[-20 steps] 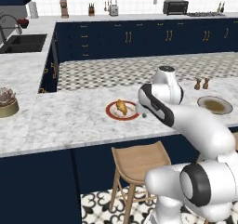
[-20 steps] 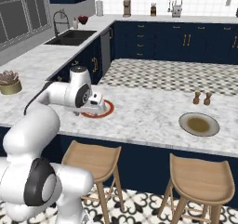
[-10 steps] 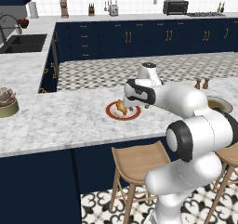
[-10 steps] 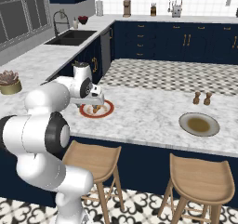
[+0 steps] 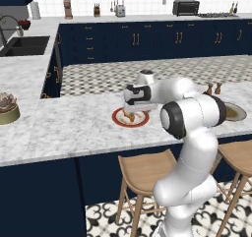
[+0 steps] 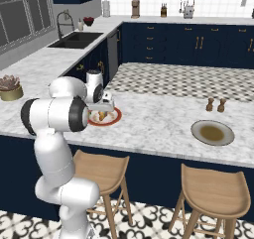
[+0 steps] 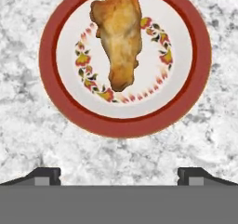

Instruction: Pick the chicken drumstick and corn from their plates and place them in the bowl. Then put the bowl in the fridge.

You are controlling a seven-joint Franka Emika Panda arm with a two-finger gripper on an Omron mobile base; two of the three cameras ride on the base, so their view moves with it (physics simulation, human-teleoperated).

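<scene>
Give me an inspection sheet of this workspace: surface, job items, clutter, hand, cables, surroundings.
Surface: white-grey marble counter, dry, no spills seen.
Job items: chicken drumstick lies on the red-rimmed plate; grey plate with a brownish centre sits farther along the counter, nothing clearly on it. Corn, bowl and fridge: nothing seen.
Clutter: two small brown shakers behind the grey plate; potted succulent at the counter's far end.
Hand: hand open, above the red-rimmed plate, holding nothing.
Cables: nothing seen.
Surroundings: two wooden stools under the counter, sink, navy cabinets, toaster oven.
</scene>
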